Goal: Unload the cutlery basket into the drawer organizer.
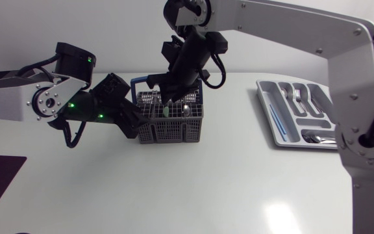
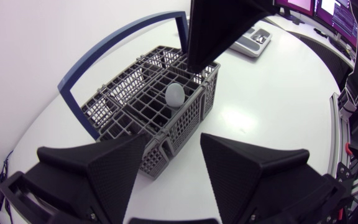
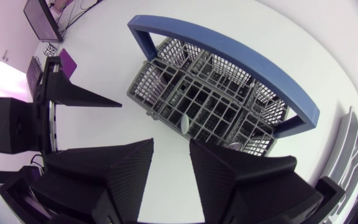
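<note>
Right pincer (image 3: 171, 148) — slightly parted, empty — hangs just above the cutlery basket (image 1: 167, 133); a spoon (image 2: 174, 94) stands upright below; left pincer (image 2: 174, 140), spread, sits beside its wall; drawer organizer (image 1: 268, 107) lies well apart.

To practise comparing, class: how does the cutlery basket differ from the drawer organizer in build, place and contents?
The cutlery basket is dark open mesh with a blue handle; the drawer organizer is a pale solid tray. The basket stands mid-table, the organizer near the right edge. The basket's spoon stands upright; the organizer's forks lie flat. Both sit on the white table.
</note>
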`<action>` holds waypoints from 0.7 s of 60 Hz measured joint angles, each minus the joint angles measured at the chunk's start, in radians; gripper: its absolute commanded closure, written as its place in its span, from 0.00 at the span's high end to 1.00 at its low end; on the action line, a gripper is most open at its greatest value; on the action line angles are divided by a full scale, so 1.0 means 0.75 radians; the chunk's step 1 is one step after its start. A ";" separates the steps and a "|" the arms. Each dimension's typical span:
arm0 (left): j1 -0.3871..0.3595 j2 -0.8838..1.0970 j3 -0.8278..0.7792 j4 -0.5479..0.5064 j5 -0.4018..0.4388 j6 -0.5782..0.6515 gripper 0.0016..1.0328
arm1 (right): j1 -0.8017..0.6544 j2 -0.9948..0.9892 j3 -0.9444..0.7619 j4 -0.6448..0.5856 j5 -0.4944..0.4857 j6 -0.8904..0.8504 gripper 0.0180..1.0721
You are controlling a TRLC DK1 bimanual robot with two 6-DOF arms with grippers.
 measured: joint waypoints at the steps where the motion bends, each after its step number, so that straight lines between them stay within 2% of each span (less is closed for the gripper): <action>1: 0.000 0.000 0.000 0.000 0.000 0.000 0.61 | 0.001 0.013 0.027 -0.018 0.005 0.000 0.34; 11: 0.000 0.000 0.000 0.000 0.000 0.001 0.61 | 0.001 0.108 0.209 -0.128 0.024 0.000 0.34; 20: 0.001 0.000 0.000 0.000 0.000 0.001 0.61 | 0.001 0.134 0.229 -0.131 0.028 0.000 0.34; 30: 0.007 0.000 0.000 0.000 0.000 0.002 0.61 | 0.001 0.147 0.222 -0.103 0.054 0.001 0.34; 42: 0.019 0.000 -0.008 0.003 0.000 0.019 0.61 | 0.001 0.141 0.091 0.035 0.069 0.034 0.34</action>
